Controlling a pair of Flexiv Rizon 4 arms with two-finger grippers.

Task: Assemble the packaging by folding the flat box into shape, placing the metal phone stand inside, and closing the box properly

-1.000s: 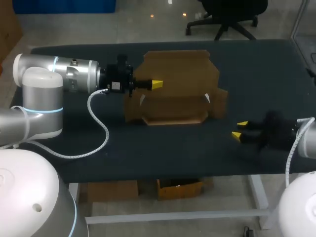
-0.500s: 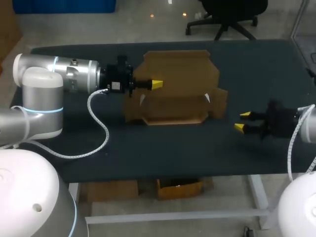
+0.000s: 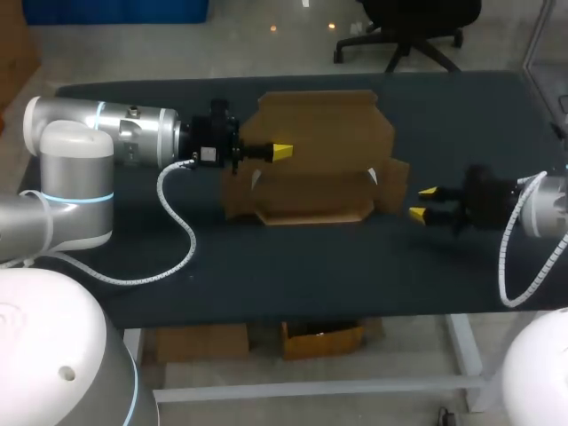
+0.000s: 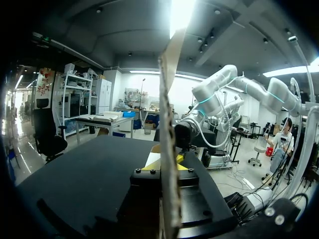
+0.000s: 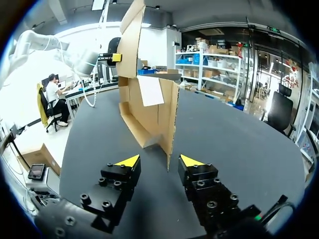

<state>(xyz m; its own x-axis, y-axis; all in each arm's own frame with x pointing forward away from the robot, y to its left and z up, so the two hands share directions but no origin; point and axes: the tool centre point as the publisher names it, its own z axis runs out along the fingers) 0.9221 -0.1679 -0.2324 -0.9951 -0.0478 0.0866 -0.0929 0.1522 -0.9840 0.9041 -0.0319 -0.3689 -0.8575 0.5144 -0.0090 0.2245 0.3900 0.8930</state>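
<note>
The brown cardboard box point(image 3: 319, 160) lies partly folded at the table's middle, with its big panel raised and its side flaps standing. My left gripper point(image 3: 281, 152) is shut on that raised panel's edge; in the left wrist view the panel point(image 4: 167, 99) runs edge-on between the fingers point(image 4: 152, 163). My right gripper point(image 3: 422, 202) hangs open just right of the box's right flap point(image 3: 397, 185). In the right wrist view that flap's edge point(image 5: 170, 124) stands just ahead of the gap between the yellow fingertips point(image 5: 128, 161). No metal phone stand shows in any view.
The dark table point(image 3: 266, 257) stretches bare in front of the box and to its right. My left arm's white cable point(image 3: 182, 231) loops over the table's left part.
My right gripper has moved left and slightly away from the front edge, closing in on the box's right flap, its fingers a little wider apart. The left arm and box have not moved.
</note>
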